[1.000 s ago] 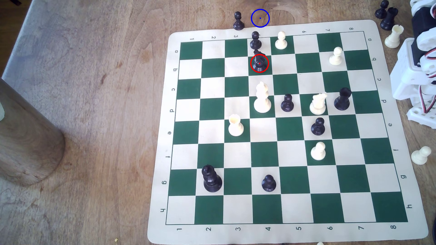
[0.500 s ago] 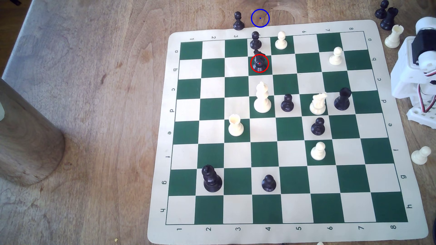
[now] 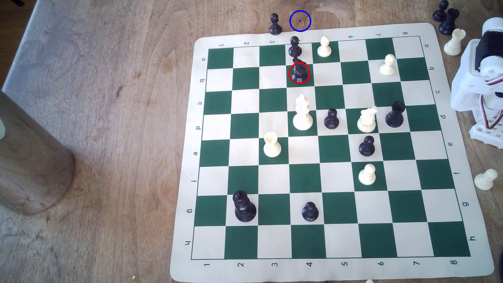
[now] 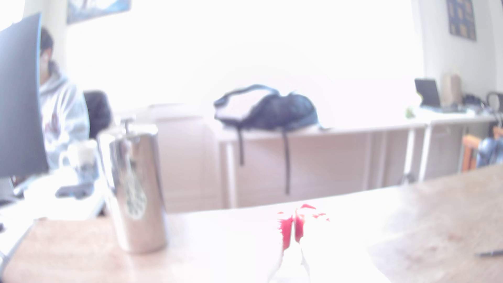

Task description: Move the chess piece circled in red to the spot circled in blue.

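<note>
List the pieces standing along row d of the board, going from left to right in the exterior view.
White king → black pawn → white knight → black rook.

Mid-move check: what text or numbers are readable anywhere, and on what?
"1" to "8": near border of the cream-and-green roll-up chess mat; repeated on the far border, some hidden.
"a" to "h": both side borders.
Sticker on the shiny metal flask: too blurred.
Wall posters: unreadable.
</note>
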{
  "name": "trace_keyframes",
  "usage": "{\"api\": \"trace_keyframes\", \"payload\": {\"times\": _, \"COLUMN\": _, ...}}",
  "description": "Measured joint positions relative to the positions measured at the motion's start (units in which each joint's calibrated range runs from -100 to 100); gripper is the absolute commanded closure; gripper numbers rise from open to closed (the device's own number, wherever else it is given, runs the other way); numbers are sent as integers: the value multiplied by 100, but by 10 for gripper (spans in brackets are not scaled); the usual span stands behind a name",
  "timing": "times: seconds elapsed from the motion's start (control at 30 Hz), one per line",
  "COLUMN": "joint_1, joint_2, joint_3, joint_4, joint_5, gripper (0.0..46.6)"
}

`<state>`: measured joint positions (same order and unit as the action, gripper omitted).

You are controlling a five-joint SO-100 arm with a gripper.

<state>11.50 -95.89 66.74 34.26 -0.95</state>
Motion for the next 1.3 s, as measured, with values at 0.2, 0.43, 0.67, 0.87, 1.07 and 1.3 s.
{"api": "trace_keyframes", "payload": {"times": 0.2, "joint_1": -583, "joint_2": 947, "joint_3": -714, "joint_4": 1187, "joint_5": 234, "gripper": 464}}
{"api": "trace_keyframes", "payload": {"times": 0.43, "joint_1": -487, "joint_2": 2505, "joint_3": -1527, "joint_4": 1785, "joint_5": 103, "gripper": 464}}
{"api": "trace_keyframes", "payload": {"times": 0.67, "joint_1": -184, "joint_2": 4675, "joint_3": -2576, "joint_4": 2303, "joint_5": -181, "gripper": 457}}
{"api": "trace_keyframes", "payload": {"times": 0.87, "joint_1": -184, "joint_2": 5815, "joint_3": -3389, "joint_4": 2733, "joint_5": -684, "gripper": 423}}
{"api": "trace_keyframes", "payload": {"times": 1.07, "joint_1": -59, "joint_2": 6871, "joint_3": -3931, "joint_4": 2733, "joint_5": -1289, "gripper": 383}}
{"api": "trace_keyframes", "payload": {"times": 1.3, "joint_1": 59, "joint_2": 7315, "joint_3": -3895, "joint_4": 2454, "joint_5": -1216, "gripper": 356}}
